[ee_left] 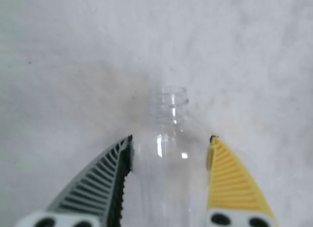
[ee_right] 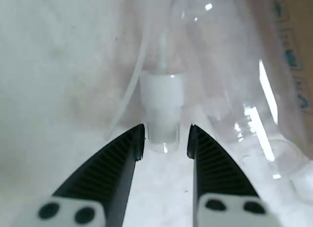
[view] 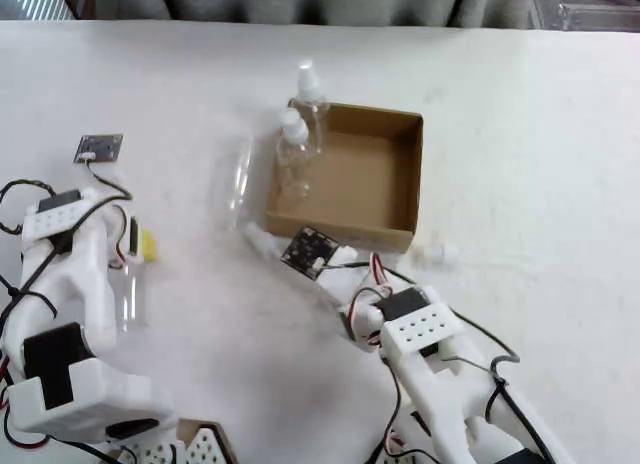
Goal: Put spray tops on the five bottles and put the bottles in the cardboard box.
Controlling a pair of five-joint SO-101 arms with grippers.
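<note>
A clear bottle with a bare open neck lies on the table, and my left gripper is shut on its shoulders, grey and yellow fingers pressing either side. From above, this bottle sits at the left beside the left arm. My right gripper is open, its black fingers straddling a white spray top that lies on the table with its thin tube trailing. This spray top rests by the near left corner of the cardboard box. Two capped bottles stand in the box.
Another clear bottle lies on its side just left of the box. A second loose spray top lies off the box's near right corner. A small circuit board sits at the far left. Cables trail around both arms.
</note>
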